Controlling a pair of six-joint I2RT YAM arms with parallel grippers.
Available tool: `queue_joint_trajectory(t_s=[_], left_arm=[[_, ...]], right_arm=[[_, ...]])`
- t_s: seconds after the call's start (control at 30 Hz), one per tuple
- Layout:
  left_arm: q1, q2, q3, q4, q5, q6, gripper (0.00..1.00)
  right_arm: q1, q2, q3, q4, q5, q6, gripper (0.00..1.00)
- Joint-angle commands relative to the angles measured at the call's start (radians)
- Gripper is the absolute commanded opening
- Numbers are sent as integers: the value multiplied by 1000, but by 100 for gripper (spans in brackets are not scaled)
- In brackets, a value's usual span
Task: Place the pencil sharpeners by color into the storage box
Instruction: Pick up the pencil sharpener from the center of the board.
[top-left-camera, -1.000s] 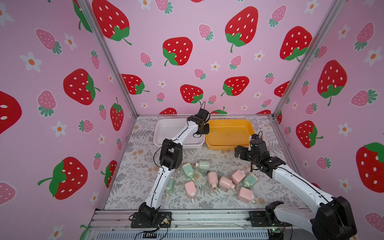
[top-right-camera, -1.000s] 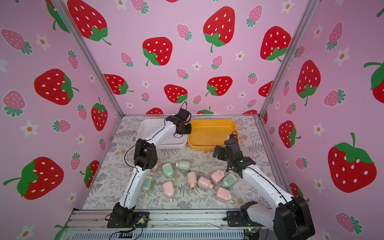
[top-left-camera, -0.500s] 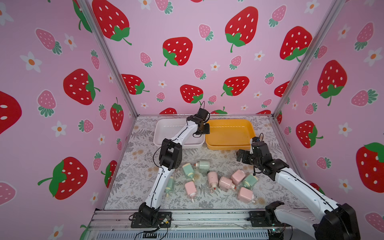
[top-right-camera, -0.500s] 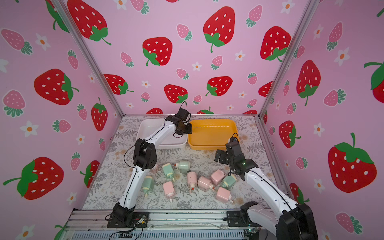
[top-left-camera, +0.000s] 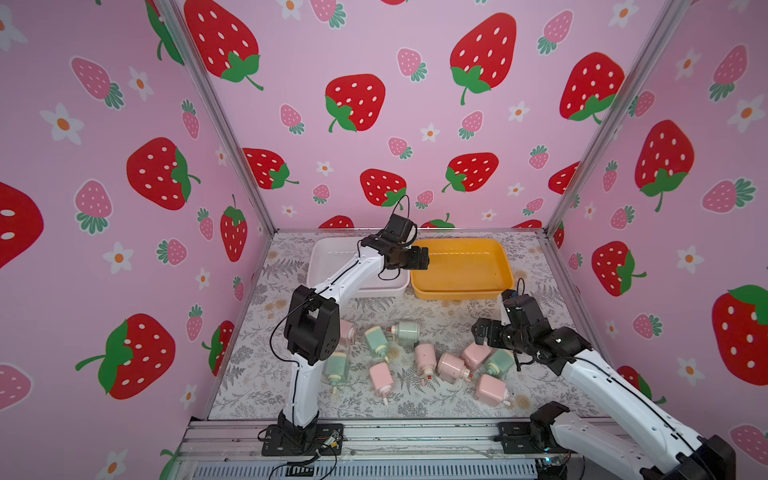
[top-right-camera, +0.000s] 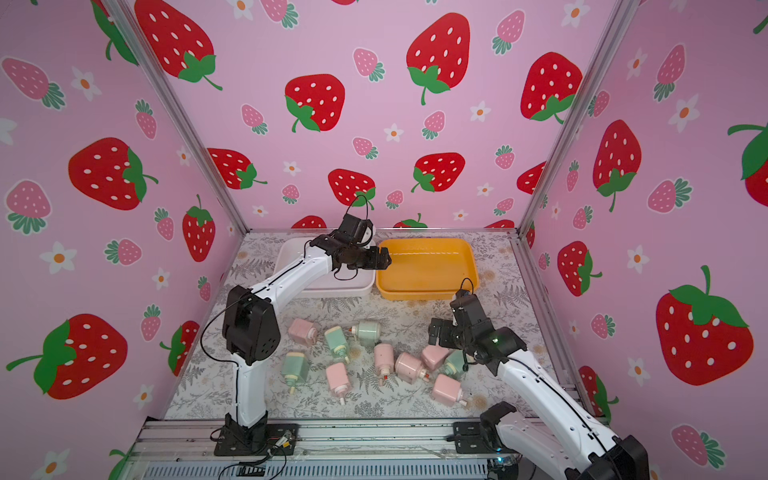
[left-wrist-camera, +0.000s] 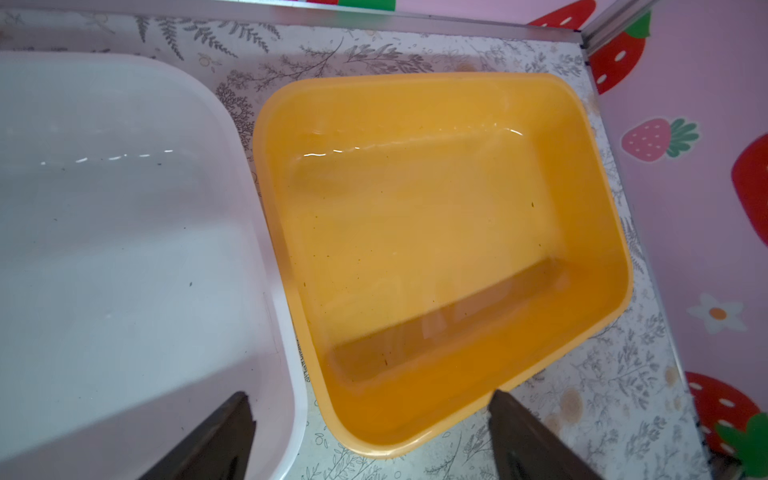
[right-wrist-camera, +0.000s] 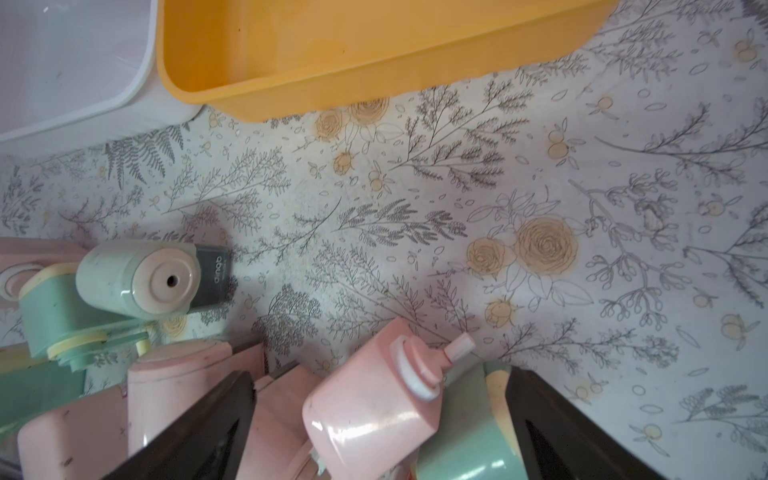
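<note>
The pencil sharpeners (top-left-camera: 424, 357) are small plastic boxes with round corners. Each has a cream end with a tiny crank sticking out. A pale green sharpener (right-wrist-camera: 141, 278) shows a round face with a little hole in it.

I count ten: six pink and four green. There are two bins, a white bin (top-left-camera: 332, 253) and a yellow bin (top-left-camera: 461, 293), side by side at the back of the flowery table (top-left-camera: 449, 316). All ten sharpeners lie on the table in front of the bins.

They lie on their sides and point different ways. The front pink sharpener (top-left-camera: 380, 374) lies front to back, with its crank toward the robot. The green sharpener by the left arm (top-left-camera: 336, 365) lies the same way. The back green sharpener (top-left-camera: 407, 331) lies side to side, crank to the left. The far-right pink sharpener (top-left-camera: 490, 390) lies side to side, crank to the right.

The left gripper (top-left-camera: 419, 259) hangs over the spot where the two bins meet. Its fingers (left-wrist-camera: 224, 440) are wide apart and hold nothing.

The right gripper (top-left-camera: 478, 332) hangs just over the pile on the right. It is wide open too. A pink sharpener (right-wrist-camera: 374, 411) lies on the table below its fingers (right-wrist-camera: 552, 432).
</note>
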Motion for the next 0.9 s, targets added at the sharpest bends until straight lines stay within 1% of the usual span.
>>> queue_joint_trajectory(t_s=[0.0,0.2,0.33,0.4,0.47,0.5,0.67,0.87], left_arm=[[-37,-112,-166,74,9,24,100],[-126,-342,-458,134,13,55,100],[-195,-453,-571,129,-11,100,100],[-207,-497,-624,145,7,109,100],[-208,-525,-659,163,33,107,100],[-207,-539,-678,174,41,106,100],[-209,-589,-727,214,76,126,100],[-209,-618,-756,227,120,175,100]], right_arm=[[58,-43,49,-160,3,70,100],[236,-39,87,-329,91,157,100],[333,-42,69,-354,106,167,100],[381,-34,60,-345,118,173,100],[408,-20,73,-377,166,207,100],[419,22,82,-393,183,222,100],[452,72,71,-402,164,290,100],[477,48,25,-390,155,356,100]])
